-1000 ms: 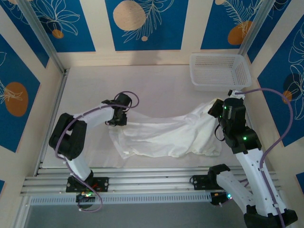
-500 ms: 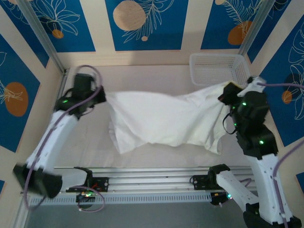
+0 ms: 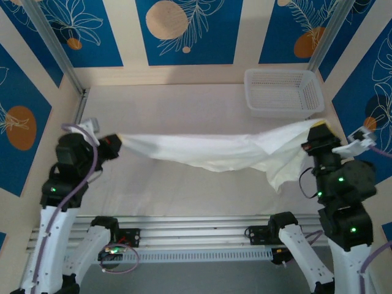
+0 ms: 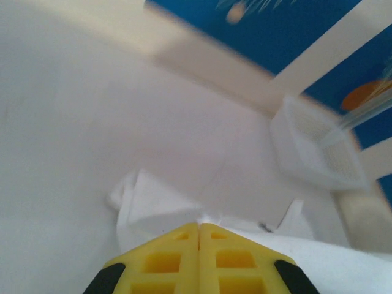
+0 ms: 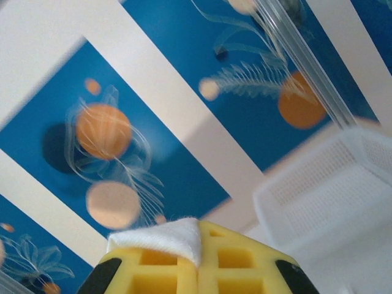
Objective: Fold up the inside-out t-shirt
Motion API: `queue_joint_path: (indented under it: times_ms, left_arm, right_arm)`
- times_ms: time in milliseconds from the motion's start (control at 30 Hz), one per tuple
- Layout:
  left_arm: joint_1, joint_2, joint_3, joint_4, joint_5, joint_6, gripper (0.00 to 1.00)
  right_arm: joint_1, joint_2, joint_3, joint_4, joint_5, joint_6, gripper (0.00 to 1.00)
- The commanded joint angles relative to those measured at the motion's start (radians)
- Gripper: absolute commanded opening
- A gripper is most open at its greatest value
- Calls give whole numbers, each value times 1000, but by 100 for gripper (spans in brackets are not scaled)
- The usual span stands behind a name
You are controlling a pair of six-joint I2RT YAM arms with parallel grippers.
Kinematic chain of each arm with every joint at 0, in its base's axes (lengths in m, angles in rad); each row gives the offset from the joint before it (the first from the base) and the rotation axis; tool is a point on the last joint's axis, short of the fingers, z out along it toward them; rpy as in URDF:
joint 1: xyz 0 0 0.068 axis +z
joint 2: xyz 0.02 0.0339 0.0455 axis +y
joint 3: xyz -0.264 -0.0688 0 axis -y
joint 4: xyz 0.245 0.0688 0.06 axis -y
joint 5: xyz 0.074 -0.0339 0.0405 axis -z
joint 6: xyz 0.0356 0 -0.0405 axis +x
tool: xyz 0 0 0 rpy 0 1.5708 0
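Since the frame half a second back, both arms have drawn outward and upward. The inside-out t-shirt, then a broad hanging sheet, is now stretched into a long, narrow band between the 2 claws. It is thin white cloth, creased along its length. It sags slightly in the middle above the pale, smooth worktop, and a loose triangular flap droops near its right end.

The left claw is clenched on the shirt's left end. In the left wrist view its 2 yellow, waffle-patterned pads meet flush, with cloth bunched just beyond them. The right claw is clenched on the right end, and the right wrist view shows a white fold pinched between its yellow pads.

At the far right corner stands a rectangular white plastic mesh basket. The shirt is outside it, its right end just near of the basket's near wall.
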Motion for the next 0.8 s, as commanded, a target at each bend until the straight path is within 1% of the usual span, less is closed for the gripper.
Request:
queue_joint_path:
  times_ms: [0,33,100,133,200,267,333,433,500,600,667,700,767]
  left_arm:
    - [10,-135,-248,-7,122,-127,0]
    - [10,-188,-316,-2,135,-146,5]
    - [10,-272,-388,-12,133,-151,21]
    - [10,-301,-395,-29,119,-135,26]
    - [10,-311,-380,-52,93,-92,33]
    - [10,-268,-353,-65,96,-48,35]
    - [8,-195,-341,-67,136,-3,35]
    - [-7,-61,-336,-83,181,38,33]
    - [-69,12,-328,-84,167,35,33]
    - [-220,108,-304,-144,32,6,32]
    - [-363,141,-311,-159,-78,-37,33]
    - [-414,149,-321,-163,-121,-54,33]
    - [-472,158,-359,-156,-177,-86,35]
  right_arm:
    - [-5,-113,-176,-64,-37,113,0]
    - [-6,-143,-230,-69,-62,115,0]
    - [-5,-173,-304,-77,-113,99,0]
    - [-5,-176,-324,-84,-140,84,0]
    - [-5,-163,-345,-106,-188,53,0]
    - [-6,-133,-360,-125,-227,26,0]
    - [-5,-99,-361,-135,-262,5,0]
    - [-6,-66,-367,-135,-302,-9,0]
    - [-5,-63,-380,-128,-331,-21,0]
    - [-5,-62,-397,-136,-357,-24,0]
    - [-5,-60,-405,-139,-374,-24,0]
    - [-5,-59,-409,-137,-379,-24,0]
    - [-5,-60,-416,-134,-385,-23,0]
